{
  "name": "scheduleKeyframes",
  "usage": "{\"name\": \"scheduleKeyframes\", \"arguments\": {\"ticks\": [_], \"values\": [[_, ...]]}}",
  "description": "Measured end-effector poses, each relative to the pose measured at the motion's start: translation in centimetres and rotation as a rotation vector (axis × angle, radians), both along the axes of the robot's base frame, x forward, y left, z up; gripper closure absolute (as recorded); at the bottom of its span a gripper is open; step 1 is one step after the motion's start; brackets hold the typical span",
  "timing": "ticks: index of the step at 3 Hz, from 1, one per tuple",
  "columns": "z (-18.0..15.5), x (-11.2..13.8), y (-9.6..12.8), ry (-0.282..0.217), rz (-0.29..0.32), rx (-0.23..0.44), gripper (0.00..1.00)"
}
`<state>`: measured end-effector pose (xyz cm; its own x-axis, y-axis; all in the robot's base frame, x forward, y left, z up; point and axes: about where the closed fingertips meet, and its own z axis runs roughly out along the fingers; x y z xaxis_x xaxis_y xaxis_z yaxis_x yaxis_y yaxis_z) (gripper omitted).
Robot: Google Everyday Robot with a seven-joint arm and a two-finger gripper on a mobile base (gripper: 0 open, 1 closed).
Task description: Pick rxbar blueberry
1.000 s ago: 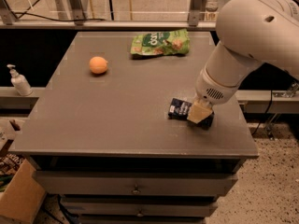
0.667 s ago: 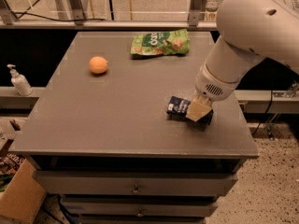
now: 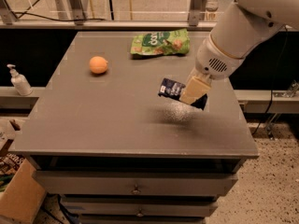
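Observation:
The rxbar blueberry is a small flat navy-blue bar with pale lettering. It hangs in the air above the right part of the grey table, with its shadow on the tabletop below it. My gripper is shut on the bar's middle, and the bar's left end sticks out to the left. The white arm comes in from the upper right.
A green snack bag lies at the table's back edge. An orange sits on the left part of the table. A soap dispenser stands on a ledge to the left. Drawers are below the tabletop.
The gripper has lifted the blue bar off the tabletop and raised it; before, the bar lay on the table under the gripper.

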<state>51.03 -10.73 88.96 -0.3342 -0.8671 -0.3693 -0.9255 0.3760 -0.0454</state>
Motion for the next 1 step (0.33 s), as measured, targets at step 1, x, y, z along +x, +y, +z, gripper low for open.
{"name": "scheduleKeyframes", "arguments": {"ticks": [1], "values": [[0.0, 0.0, 0.0, 0.0, 0.0, 0.0, 1.0]]}}
